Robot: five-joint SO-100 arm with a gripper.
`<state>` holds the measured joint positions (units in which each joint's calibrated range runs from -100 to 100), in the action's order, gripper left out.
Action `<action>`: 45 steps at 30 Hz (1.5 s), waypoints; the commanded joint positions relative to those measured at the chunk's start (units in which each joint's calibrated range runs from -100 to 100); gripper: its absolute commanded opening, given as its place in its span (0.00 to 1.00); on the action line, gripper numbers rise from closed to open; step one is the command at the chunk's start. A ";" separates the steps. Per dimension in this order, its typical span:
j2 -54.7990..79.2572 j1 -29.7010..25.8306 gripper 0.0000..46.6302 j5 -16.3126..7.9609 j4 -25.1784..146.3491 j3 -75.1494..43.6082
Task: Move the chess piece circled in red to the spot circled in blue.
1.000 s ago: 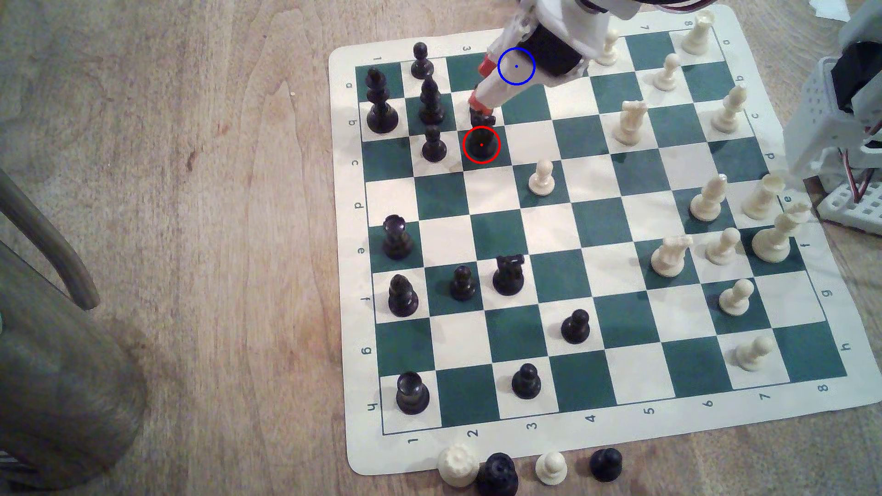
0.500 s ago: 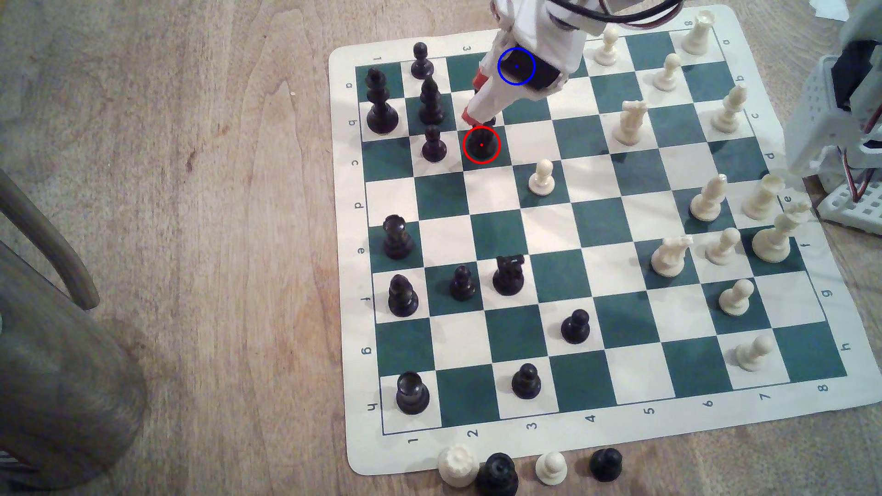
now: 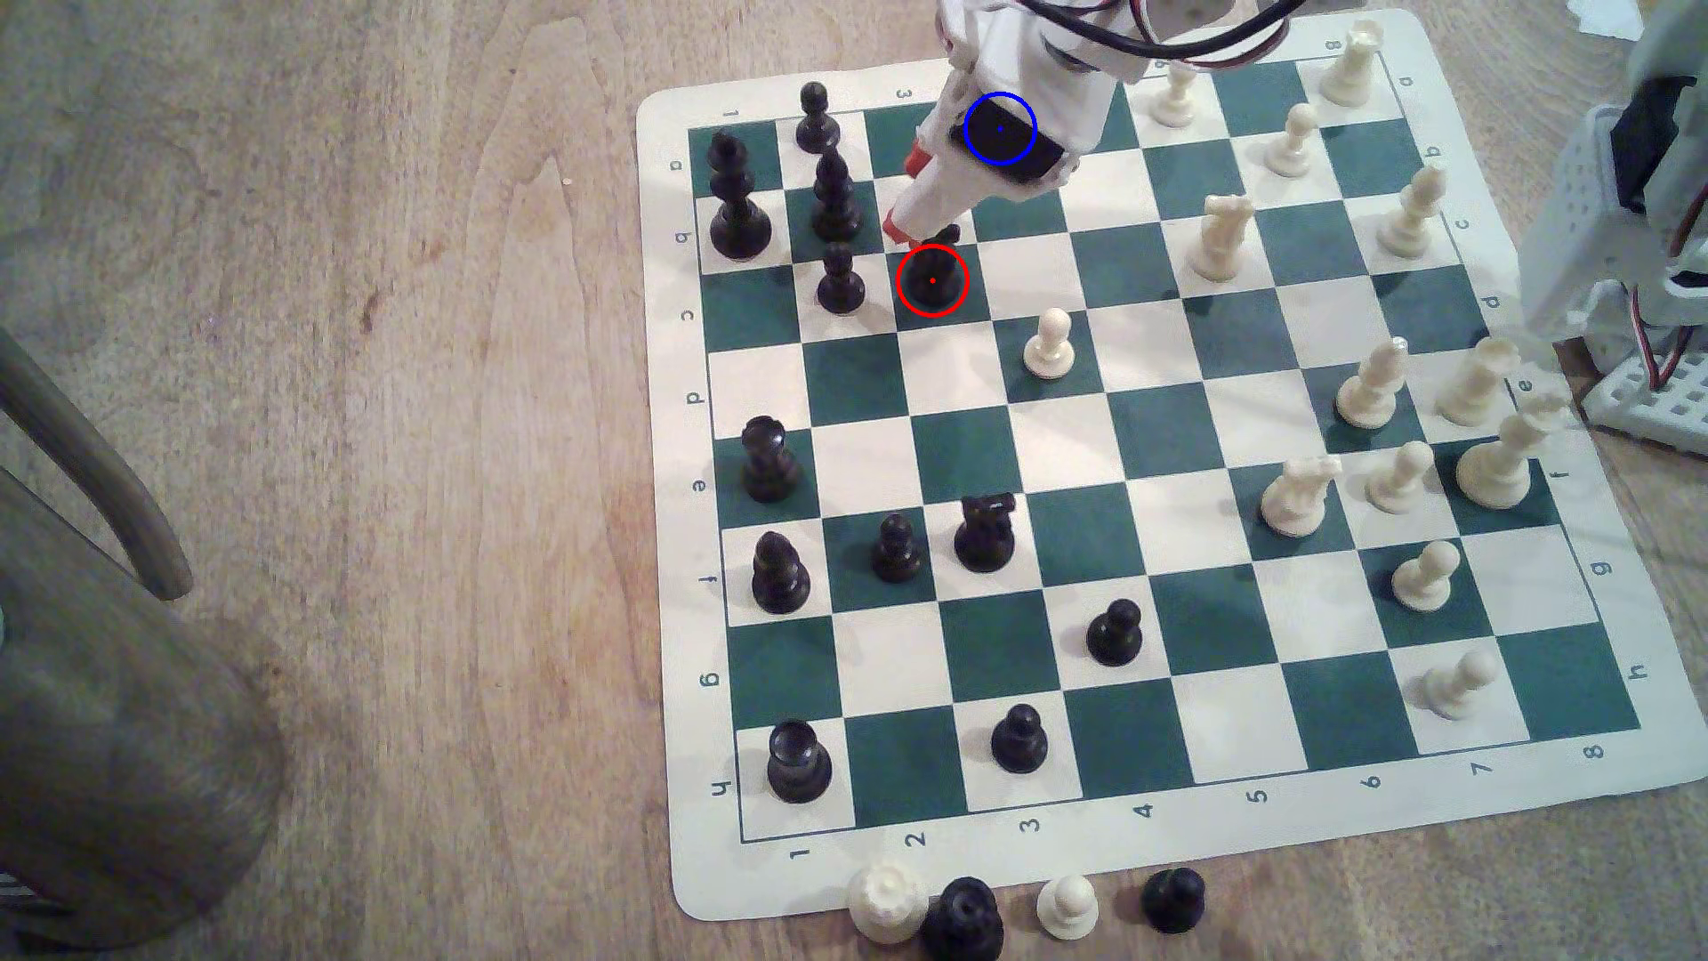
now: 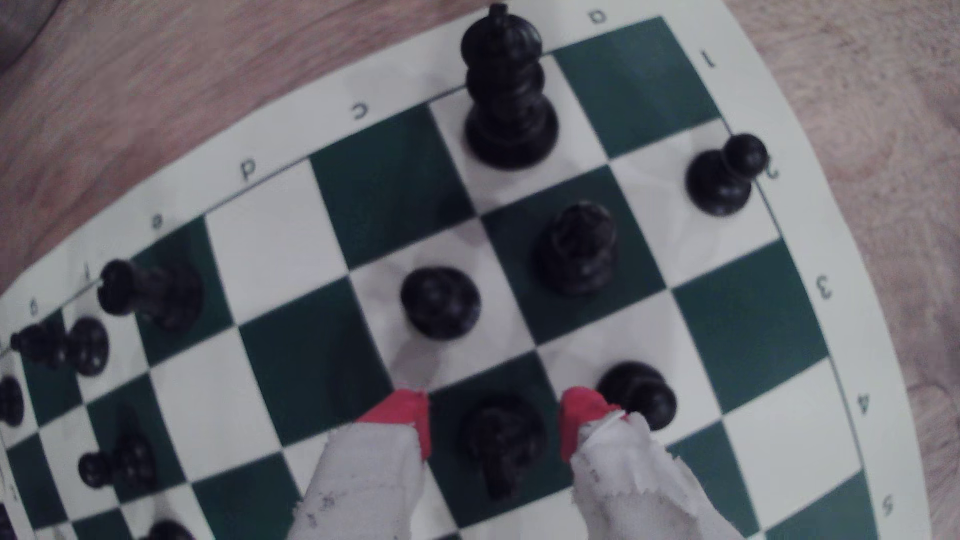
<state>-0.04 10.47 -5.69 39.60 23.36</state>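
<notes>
Your pincer [image 4: 496, 420] stands spread wide, one red-tipped finger [image 4: 402, 415] on either side of the black knight [image 4: 501, 441] with gaps both ways, gripping nothing. You see the knight upright on its red-ringed dark green square [image 3: 952, 310], a black pawn [image 3: 839, 279] just beside. The blue-ringed spot lies under the arm [image 3: 1017, 102].

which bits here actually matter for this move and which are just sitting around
In the job:
- black plastic knight in the red ring
- blue-ringed target square, hidden under the arm
- red-tipped gripper, open, straddling the knight

Lying about:
- black ball-headed pawn
- cream pawn
- four captured pieces off the board edge
</notes>
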 commanded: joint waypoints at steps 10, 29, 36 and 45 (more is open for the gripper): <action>0.81 -0.58 0.30 -0.10 -2.17 1.57; 2.08 -0.81 0.31 -0.24 -6.60 4.74; 1.49 -0.42 0.23 0.10 -6.51 4.83; 1.40 -1.13 0.01 0.20 -5.86 5.11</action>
<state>3.06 9.37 -5.69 33.86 28.97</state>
